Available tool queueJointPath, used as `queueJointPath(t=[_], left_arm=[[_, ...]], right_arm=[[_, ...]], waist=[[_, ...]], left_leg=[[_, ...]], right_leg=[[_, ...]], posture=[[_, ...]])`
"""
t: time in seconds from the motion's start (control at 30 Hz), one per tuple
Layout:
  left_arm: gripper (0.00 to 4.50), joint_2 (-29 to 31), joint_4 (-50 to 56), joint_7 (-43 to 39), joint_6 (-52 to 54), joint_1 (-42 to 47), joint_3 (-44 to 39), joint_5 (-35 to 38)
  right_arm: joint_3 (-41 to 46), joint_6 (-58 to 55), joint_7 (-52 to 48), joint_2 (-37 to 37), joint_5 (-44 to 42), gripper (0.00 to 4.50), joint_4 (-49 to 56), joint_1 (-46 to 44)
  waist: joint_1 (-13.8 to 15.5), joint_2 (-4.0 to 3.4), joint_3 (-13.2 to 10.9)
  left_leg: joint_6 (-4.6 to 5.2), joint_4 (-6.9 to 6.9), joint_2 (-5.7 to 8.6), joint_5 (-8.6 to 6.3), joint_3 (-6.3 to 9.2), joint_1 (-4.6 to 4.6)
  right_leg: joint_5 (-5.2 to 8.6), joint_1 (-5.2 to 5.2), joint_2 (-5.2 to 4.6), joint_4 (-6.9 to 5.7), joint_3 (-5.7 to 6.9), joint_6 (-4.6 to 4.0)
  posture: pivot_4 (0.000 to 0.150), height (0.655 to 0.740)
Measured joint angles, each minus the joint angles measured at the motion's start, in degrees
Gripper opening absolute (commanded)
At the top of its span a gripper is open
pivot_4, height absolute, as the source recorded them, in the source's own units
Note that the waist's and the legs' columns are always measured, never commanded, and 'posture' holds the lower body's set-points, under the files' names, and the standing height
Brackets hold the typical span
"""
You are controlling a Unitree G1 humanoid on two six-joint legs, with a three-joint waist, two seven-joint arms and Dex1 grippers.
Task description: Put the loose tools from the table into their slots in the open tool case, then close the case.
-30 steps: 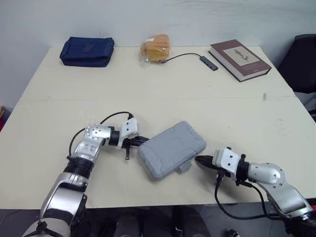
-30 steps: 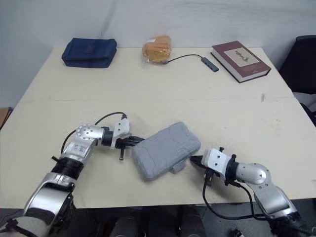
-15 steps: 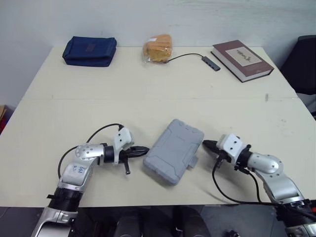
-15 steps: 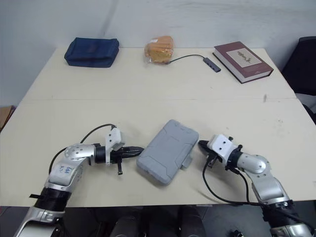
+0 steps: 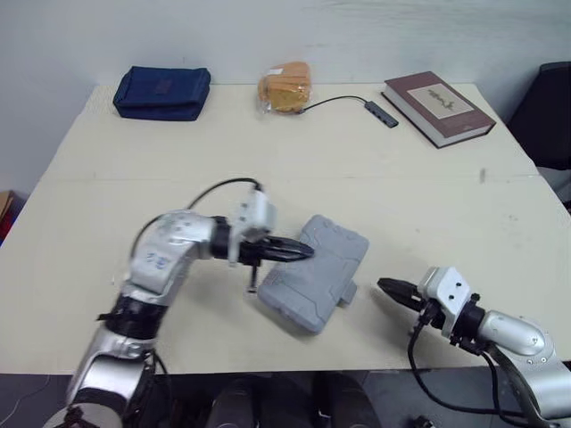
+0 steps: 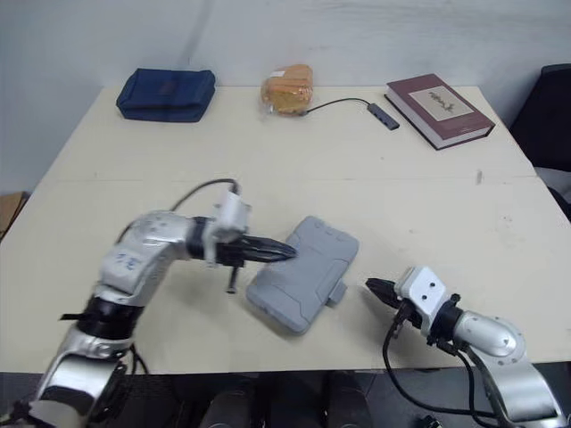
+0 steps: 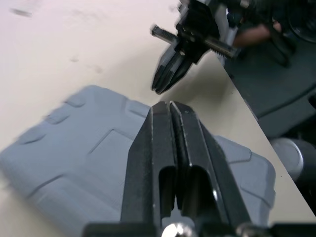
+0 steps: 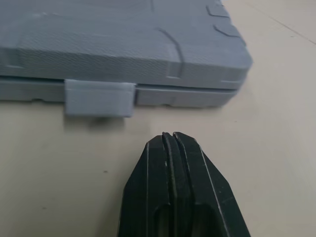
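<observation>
You see the case (image 5: 312, 272) lying shut on the desk (image 5: 375, 187), near its front edge. The left tool (image 5: 309, 252) is over the case, fingers pressed together and empty. The right tool (image 5: 384, 286) – also pinched shut, empty – points at the latch (image 8: 98, 98), just short of it.

Office-like room, beige table (image 5: 428, 205), book (image 5: 437, 107), black chair (image 5: 546, 111)
</observation>
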State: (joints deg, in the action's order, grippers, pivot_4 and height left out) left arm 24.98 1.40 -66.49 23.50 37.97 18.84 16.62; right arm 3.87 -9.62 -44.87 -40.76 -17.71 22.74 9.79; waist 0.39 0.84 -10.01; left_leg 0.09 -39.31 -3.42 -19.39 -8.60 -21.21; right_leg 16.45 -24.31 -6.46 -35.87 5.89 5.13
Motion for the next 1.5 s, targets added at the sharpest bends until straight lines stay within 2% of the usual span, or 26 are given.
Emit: queueJointPath(t=[0.2,0.4,0.6,1.0,1.27,1.4,1.5], left_arm=[[0.01,-2.0,-4.2,2.5,1.2,3.1,7.8,-7.5],[0.01,-2.8,-3.6,4.9,5.2,3.0,9.2,-8.1],[0.01,-3.0,-3.6,7.7,5.3,2.2,9.1,-8.4],[0.01,-3.2,-6.3,9.2,3.3,2.5,8.0,-9.2],[0.01,-2.6,-8.5,9.3,-2.8,2.2,8.0,-11.6],[0.01,-3.3,-9.2,9.2,-5.5,1.4,6.3,-11.5],[0.01,-4.8,-10.4,8.2,-9.4,-0.9,2.9,-8.6]], right_arm=[[-4.6,-1.9,0.3,0.2,2.7,0.01,1.9,-2.1],[-8.5,-1.9,1.3,1.5,6.5,0.01,1.8,-4.0],[-11.3,-1.5,1.5,1.7,10.6,0.01,0.0,-5.8],[-15.4,1.2,0.1,4.0,15.2,0.01,-7.3,-12.2],[-16.5,6.4,-0.4,5.8,17.2,0.01,-11.6,-14.5],[-16.0,10.3,-1.1,5.7,17.1,0.01,-13.4,-14.5],[-13.5,12.5,-2.7,3.6,15.2,0.01,-13.7,-13.9]], waist=[[-0.2,0.03,0.0],[0.0,0.28,0.6],[-0.3,0.72,1.2],[-0.8,0.73,1.2],[-1.5,0.86,1.5],[-1.8,0.74,1.4],[-1.7,0.33,1.1]], left_leg=[[0.01,0.01,-0.01,0.00,0.05,0.01],[0.12,0.02,-0.16,-0.09,0.30,0.50],[0.38,0.14,-0.38,-0.37,0.30,0.91],[0.31,0.16,-0.42,-0.37,0.20,1.05],[0.25,0.20,-0.59,-0.40,0.22,1.11],[0.24,0.22,-0.59,-0.41,0.22,1.07],[0.25,0.23,-0.50,-0.41,0.22,0.91]], right_leg=[[0.03,0.03,0.00,0.02,0.01,-0.05],[0.04,0.69,0.00,0.27,0.19,-0.06],[0.12,1.01,-0.02,0.27,0.17,-0.20],[0.21,0.97,0.01,0.07,0.17,-0.36],[0.25,0.99,-0.01,-0.02,0.18,-0.45],[0.26,0.96,-0.05,-0.01,0.21,-0.46],[0.26,0.81,-0.12,-0.01,0.21,-0.43]], posture=[[0.150,0.7400],[0.150,0.7400],[0.150,0.7400],[0.150,0.7400],[0.150,0.7400],[0.150,0.7400],[0.150,0.7400]])
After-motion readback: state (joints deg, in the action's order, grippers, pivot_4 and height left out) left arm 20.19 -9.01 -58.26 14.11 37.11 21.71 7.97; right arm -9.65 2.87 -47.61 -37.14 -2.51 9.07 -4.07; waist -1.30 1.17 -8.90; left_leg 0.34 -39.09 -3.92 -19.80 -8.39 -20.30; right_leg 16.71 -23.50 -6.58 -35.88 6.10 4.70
